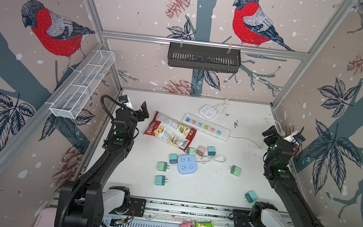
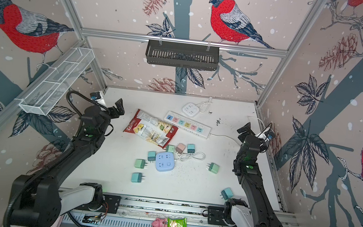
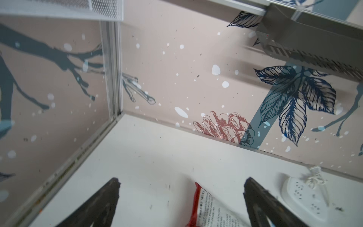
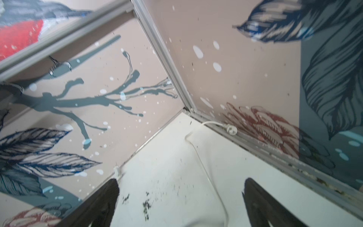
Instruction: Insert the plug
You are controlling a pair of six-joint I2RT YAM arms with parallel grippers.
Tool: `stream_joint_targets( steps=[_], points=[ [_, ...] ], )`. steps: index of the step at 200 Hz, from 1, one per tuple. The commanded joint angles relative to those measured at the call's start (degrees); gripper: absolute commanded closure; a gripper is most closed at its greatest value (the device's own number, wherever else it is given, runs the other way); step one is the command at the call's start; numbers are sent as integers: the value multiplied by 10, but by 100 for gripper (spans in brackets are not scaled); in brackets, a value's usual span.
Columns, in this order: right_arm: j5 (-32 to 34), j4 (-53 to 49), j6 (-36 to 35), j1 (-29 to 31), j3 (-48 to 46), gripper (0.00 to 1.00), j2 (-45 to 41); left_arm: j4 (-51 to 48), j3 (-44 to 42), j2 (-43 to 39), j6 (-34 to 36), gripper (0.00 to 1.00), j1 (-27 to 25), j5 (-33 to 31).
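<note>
Top views: nothing is picked up, so I judge this is the reach for a plug. The left gripper (image 1: 143, 111) and right gripper (image 1: 270, 132) hang raised, jaws spread wide and empty, to either side of the pastel power strip (image 1: 206, 126). The loose plugs lie nearer me than the strip, with a teal plug (image 1: 234, 170) closest to the right arm. They are small smooth plastic cubes with rounded edges and flat metal prongs. I'd pinch its flat sides, keep the prongs clear and meet a slot squarely. A crinkly foil chip bag (image 1: 170, 131) sits just beside the strip's end. Left wrist: dark fingers (image 3: 106, 200) are wide apart, the bag's red corner shows between them, and a glossy white socket hub (image 3: 306, 196) lies beyond. Right wrist: the jaws are wide here too. The painted walls, the speckled white tabletop (image 4: 167, 157) and a thin white cord (image 4: 198, 151) show. No cube plug in sight.
</note>
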Motion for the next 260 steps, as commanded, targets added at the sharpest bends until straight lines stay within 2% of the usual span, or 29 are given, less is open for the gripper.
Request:
stream_joint_targets(
  steps=[1, 12, 31, 36, 46, 55, 73, 93, 97, 110, 119, 130, 141, 148, 165, 188, 220, 260],
  points=[
    [-82, -59, 41, 2, 26, 0, 13, -253, 72, 4, -185, 2, 1, -68],
    [-75, -76, 47, 6, 28, 0, 26, -257, 82, -9, -159, 2, -3, -71],
    [-104, -43, 24, 8, 14, 0, 53, -118, -11, -63, -92, 2, -19, -29],
    [-110, -35, 17, 8, 14, 0, 66, -71, -38, -72, -99, 2, -18, -27],
    [-115, -45, 17, 10, 25, 0, 88, -42, -60, -75, -111, 2, -10, -2],
    [-128, -51, 19, 12, 38, 6, 114, -40, -52, -60, -108, 2, -6, 25],
    [-166, -49, 14, 22, 66, 10, 171, -100, 7, 8, -129, 2, -4, 33],
    [-170, -53, 9, 56, 102, 15, 243, -141, 94, 99, -123, 2, 2, 134],
    [-168, -53, 8, 64, 109, 15, 254, -152, 109, 113, -123, 2, -1, 135],
    [-165, -51, 4, 90, 135, 18, 292, -115, 111, 138, -111, 2, -22, 149],
    [-164, -47, 3, 108, 152, 20, 319, -89, 104, 146, -103, 2, -45, 136],
    [-168, -55, -3, 132, 187, 23, 363, -92, 112, 156, -97, 2, -87, 73],
    [-167, -83, -11, 152, 233, 27, 406, -90, 130, 178, -74, 2, -121, 46],
    [-164, -101, -15, 163, 259, 29, 430, -89, 137, 202, -64, 3, -134, 51],
    [-156, -135, -22, 181, 310, 35, 476, -134, 230, 280, -72, 11, -145, 91],
    [-140, -136, -19, 186, 315, 36, 490, -234, 366, 399, -78, 19, -157, 99],
    [-123, -130, -17, 185, 288, 35, 472, -332, 518, 538, -71, 23, -178, 126],
    [-120, -113, -12, 185, 250, 33, 455, -368, 596, 619, -63, 23, -213, 118]
  ],
)
